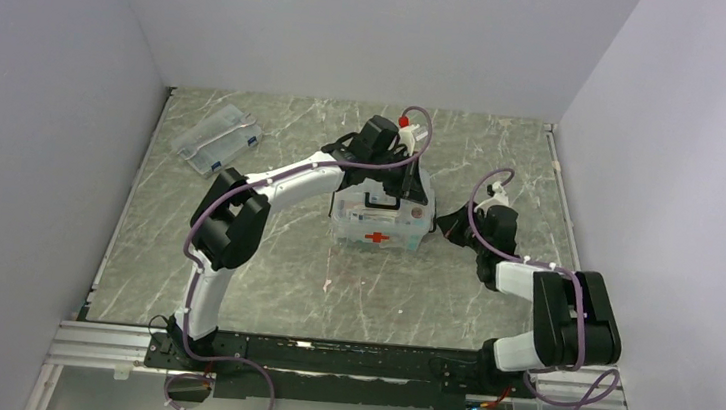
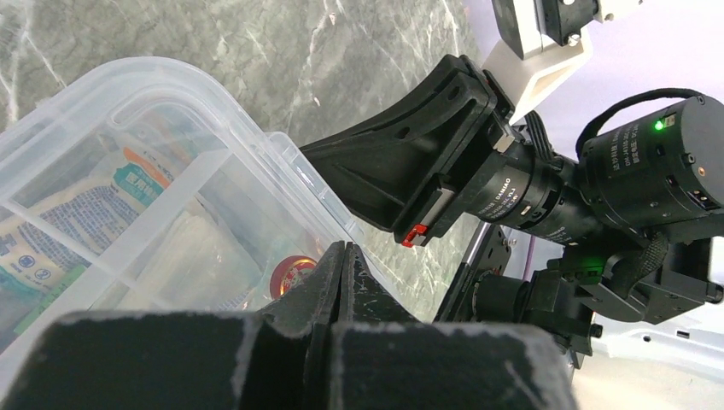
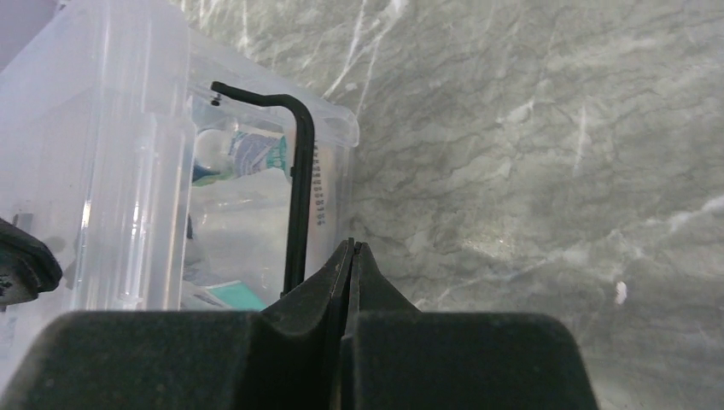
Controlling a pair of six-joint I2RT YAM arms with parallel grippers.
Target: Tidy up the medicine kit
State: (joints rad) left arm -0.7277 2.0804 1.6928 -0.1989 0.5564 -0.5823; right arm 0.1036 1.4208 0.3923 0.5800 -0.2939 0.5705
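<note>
Now the left pincer [image 2: 343,256], shut and empty, hangs over the right end of the medicine kit [image 1: 380,222]. The right pincer [image 3: 352,252], also shut on nothing, sits just beside its dark handle [image 3: 300,171], probably to push it up and latch the lid.

The kit [image 1: 379,225] is clear, glossy plastic; the table [image 1: 282,278] smooth veined stone; the fingers [image 2: 323,284] matt black, scuffed.
</note>
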